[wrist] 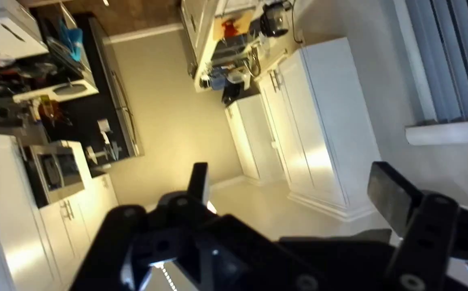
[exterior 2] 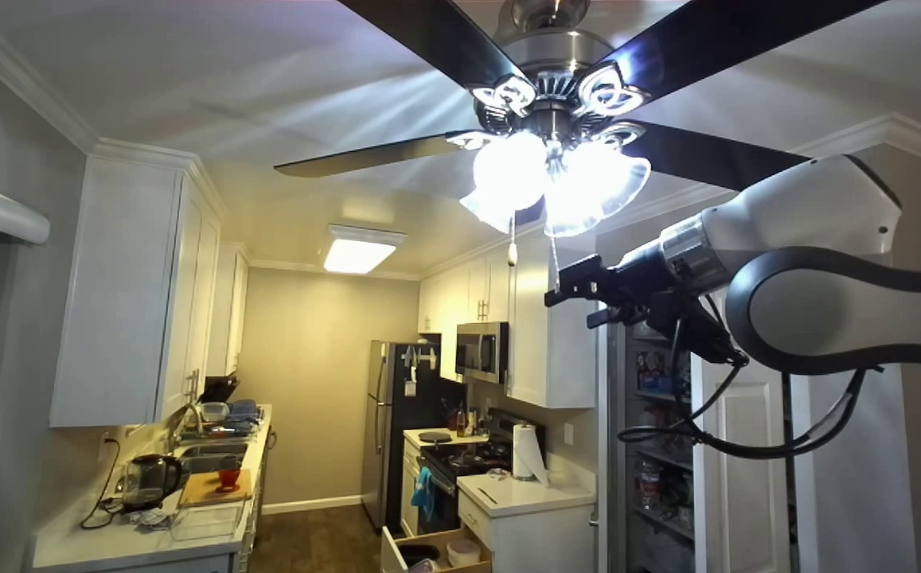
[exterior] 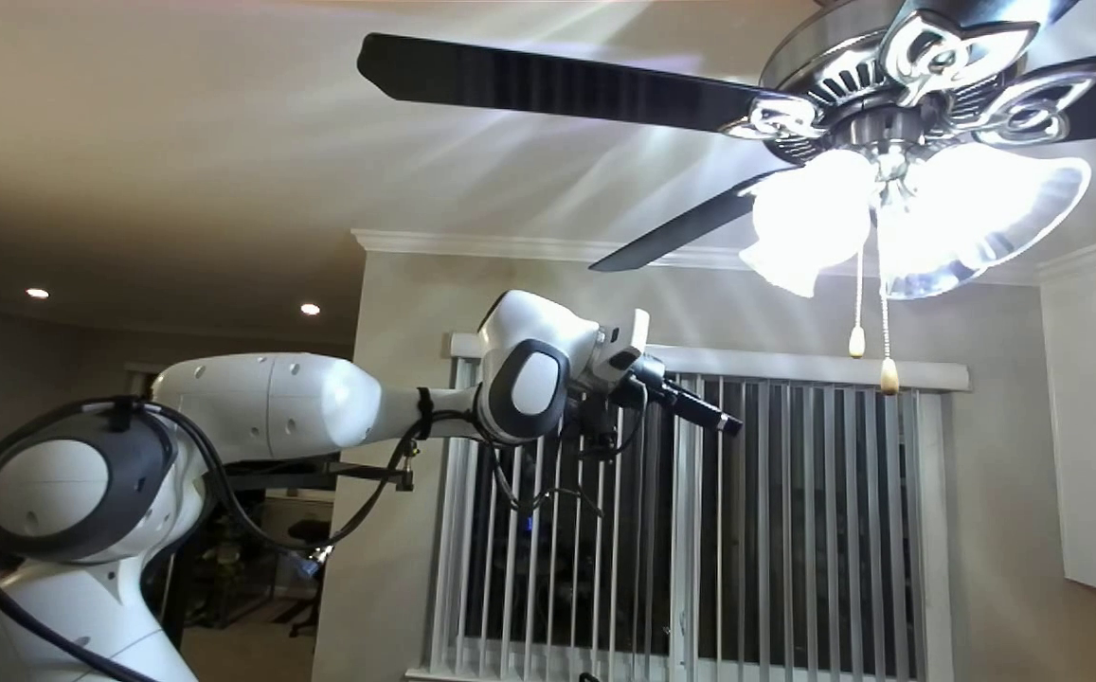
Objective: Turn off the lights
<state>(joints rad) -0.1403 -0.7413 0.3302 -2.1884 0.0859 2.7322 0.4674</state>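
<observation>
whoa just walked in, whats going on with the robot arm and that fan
A robot arm is raised near a ceiling fan, apparently to turn off the fan's lights by tugging a pull chain, one of two hanging there. The tool is open and holds nothing; neither chain shows between its jaws. The lights are glowing brightly, so the job isn't done yet.
</observation>
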